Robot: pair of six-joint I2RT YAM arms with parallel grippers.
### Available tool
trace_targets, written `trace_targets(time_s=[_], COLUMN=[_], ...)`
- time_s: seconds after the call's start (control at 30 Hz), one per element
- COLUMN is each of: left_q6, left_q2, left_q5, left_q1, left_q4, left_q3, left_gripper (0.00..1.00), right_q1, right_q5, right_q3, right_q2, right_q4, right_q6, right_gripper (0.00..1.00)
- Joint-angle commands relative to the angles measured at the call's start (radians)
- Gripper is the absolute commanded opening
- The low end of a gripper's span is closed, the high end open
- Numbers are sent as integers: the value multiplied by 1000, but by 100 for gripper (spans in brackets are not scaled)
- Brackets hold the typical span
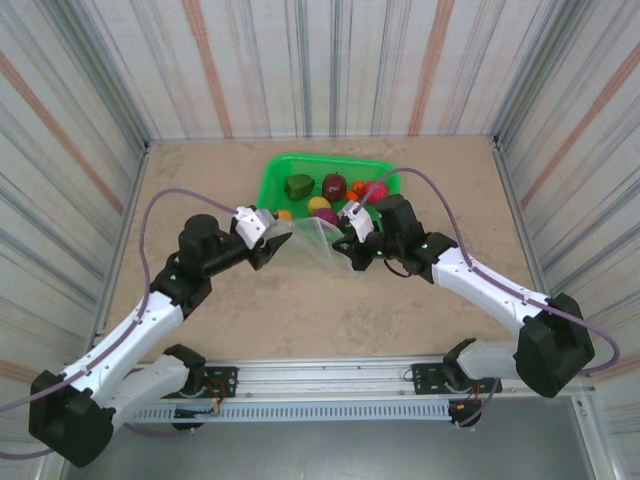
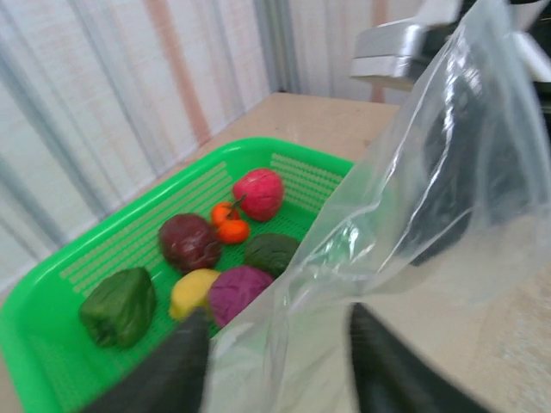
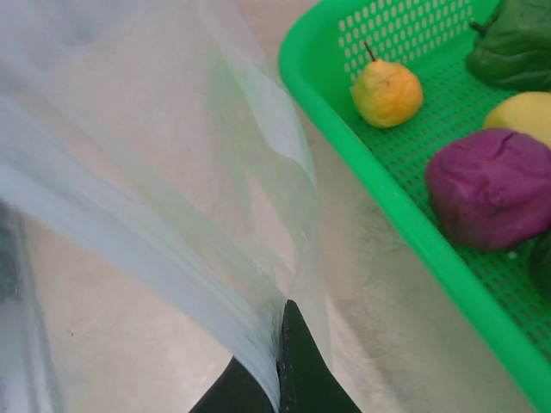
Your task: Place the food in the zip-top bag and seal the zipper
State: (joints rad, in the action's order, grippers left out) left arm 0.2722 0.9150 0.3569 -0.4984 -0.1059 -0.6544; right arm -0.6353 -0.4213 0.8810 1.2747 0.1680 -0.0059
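Pinching the zip-top bag (image 3: 172,172), the right gripper (image 3: 280,348) is clamped on its edge. And the left gripper (image 2: 275,353) is spread apart, food (image 2: 237,292) in the basket (image 2: 39,340).

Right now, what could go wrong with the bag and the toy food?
1. The left end effector stands open around the zip-top bag, so only the right end effector pinches it; the thin film might slip or sag shut.
2. The food, like the purple piece, lies in the green basket; a floppy bag mouth could make pieces miss.
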Motion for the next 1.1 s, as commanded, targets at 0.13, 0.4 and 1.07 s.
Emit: trace_targets(time_s=[0.13,0.4,1.07], left_q6=[-267,-381,-905], left_q2=[-2,31,235], left_q5=[-374,-329,-436], left_q1=[-12,-10,-340], left_q4=[318,684,1078], left_q3=[-249,-502,-763], left_gripper=[71,69,93], right_q1=[2,-39,-247], right_q5=[65,218,268], right_q3=[143,324,464], right_q2=[-53,-6,147], right_q4=[165,365,363], right_q6=[242,610,812], right_gripper=[0,0,0])
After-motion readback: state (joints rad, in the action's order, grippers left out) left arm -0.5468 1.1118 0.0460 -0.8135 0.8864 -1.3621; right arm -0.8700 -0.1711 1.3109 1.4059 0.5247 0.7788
